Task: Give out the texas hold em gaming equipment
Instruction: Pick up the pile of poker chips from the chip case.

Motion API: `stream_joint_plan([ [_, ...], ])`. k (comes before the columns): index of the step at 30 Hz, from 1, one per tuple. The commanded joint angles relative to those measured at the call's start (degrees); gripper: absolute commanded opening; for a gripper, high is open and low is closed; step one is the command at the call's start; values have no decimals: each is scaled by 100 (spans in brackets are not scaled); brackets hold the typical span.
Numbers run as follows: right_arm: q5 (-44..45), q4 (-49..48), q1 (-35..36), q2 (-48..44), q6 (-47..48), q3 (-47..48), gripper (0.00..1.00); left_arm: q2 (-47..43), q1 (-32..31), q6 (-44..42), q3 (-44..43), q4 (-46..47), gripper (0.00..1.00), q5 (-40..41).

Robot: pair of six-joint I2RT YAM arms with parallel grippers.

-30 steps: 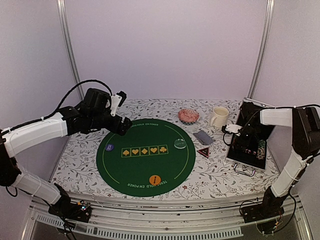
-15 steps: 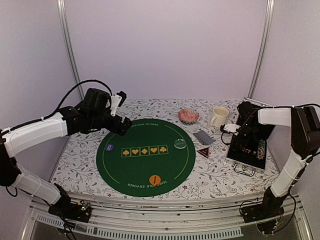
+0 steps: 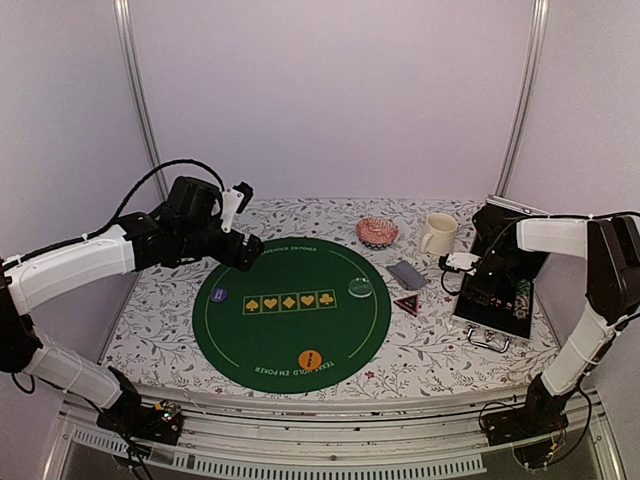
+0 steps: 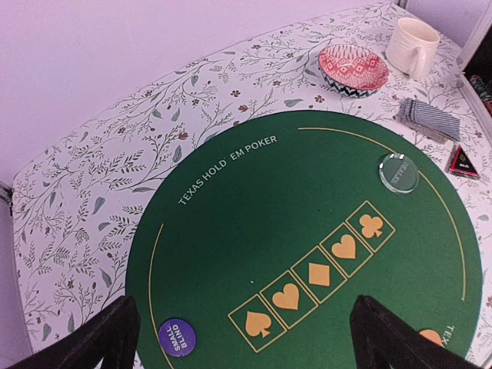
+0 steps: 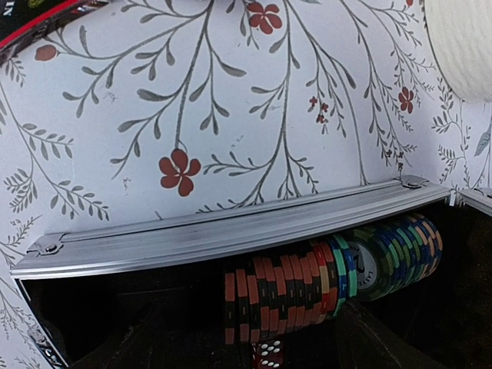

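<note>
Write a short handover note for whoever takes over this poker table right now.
Left arm: jaws open and empty, above the far left edge of the mat.
Right arm: jaws open, astride the chips inside the case.
Done: blue button, green button and orange button are on the mat.
Left: chips not yet out; cards and triangle marker lie beside the mat.
</note>
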State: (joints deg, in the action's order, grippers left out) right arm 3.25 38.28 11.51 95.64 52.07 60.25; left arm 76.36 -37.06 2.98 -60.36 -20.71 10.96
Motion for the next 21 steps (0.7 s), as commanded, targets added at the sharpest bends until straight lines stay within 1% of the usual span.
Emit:
stream_joint_plan([
  [1, 106, -30, -5, -123, 0, -11, 79, -5, 50, -70, 42, 14, 98, -68],
  [6, 115, -166, -126, -56, 21, 37, 82, -17, 49, -65, 50, 14, 98, -66],
  [10, 108, -256, -231, 30, 89, 39, 82, 14, 50, -78, 50, 14, 98, -60],
  [15, -168, -111, -245, 239, 98, 54, 82, 35, 45, -93, 59, 14, 98, 13],
  [17, -201, -35, -245, 349, 86, 60, 80, 30, 50, -90, 59, 14, 98, 20],
  [21, -239, 110, -243, 468, 51, 131, 74, 46, 45, -97, 59, 14, 98, 10],
])
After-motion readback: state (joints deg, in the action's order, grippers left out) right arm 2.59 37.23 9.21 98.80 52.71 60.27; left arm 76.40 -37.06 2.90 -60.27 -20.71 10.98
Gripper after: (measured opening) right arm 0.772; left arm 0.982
